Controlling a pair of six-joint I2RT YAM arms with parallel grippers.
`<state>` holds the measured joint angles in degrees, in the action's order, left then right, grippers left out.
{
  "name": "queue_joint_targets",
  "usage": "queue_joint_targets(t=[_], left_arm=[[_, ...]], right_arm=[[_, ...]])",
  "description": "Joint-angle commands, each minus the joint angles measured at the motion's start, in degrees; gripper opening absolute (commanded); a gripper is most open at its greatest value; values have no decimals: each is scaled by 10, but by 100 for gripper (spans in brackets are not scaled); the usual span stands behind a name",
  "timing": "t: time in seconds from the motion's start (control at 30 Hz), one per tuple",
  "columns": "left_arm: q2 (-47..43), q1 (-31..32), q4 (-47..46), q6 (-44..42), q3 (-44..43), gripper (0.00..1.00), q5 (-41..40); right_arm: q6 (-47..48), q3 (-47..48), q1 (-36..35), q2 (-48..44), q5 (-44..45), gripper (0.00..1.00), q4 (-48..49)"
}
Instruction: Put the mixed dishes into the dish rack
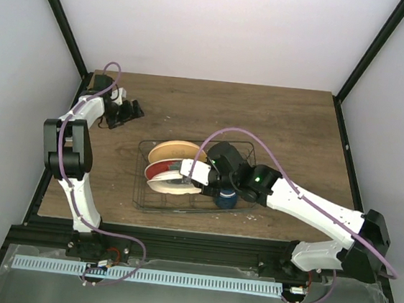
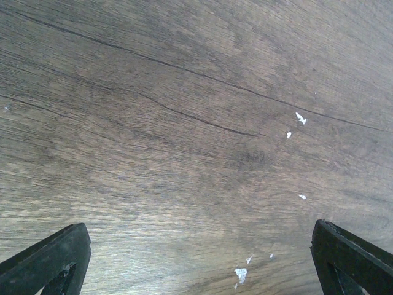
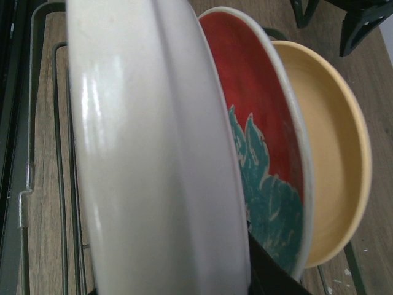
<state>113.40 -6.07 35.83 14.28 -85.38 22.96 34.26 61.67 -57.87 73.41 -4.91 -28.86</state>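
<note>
the white plate (image 3: 153,153) stands on edge in the dish rack (image 1: 140,192) by the worktop's near edge, just beside the red plate (image 3: 264,123). right fingers (image 3: 267,273) at its rim; clamped or loose, i cannot tell. seat it in a divider slot before letting go. left fingers (image 2: 49,258) apart, far-left corner.

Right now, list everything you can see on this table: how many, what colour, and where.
dish rack: one, dark thin wire, middle of the table
orange-yellow plate: one, leaning in the rack, farthest back
red plate: one, teal pattern, leaning in the rack between the other two
white plate: one, leaning in the rack, nearest
mug: one, dark blue, near right part of the rack, partly hidden by the right arm
table: one, dark wood grain
left pincer: one, black, open, over bare table at the back left
right pincer: one, black, inside the rack at the white plate; grip unclear
</note>
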Motion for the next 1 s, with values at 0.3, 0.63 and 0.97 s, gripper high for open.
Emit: queue_joint_targets(t=[0.3, 0.63, 0.97], left_arm=[[6, -2, -8, -11, 0, 100, 2], [16, -4, -7, -12, -10, 100, 9], [26, -4, -2, -17, -20, 100, 15]], right_arm=[[9, 3, -17, 51, -39, 1, 73], [-8, -7, -17, 96, -62, 1, 87], [-25, 38, -21, 109, -36, 24, 28]])
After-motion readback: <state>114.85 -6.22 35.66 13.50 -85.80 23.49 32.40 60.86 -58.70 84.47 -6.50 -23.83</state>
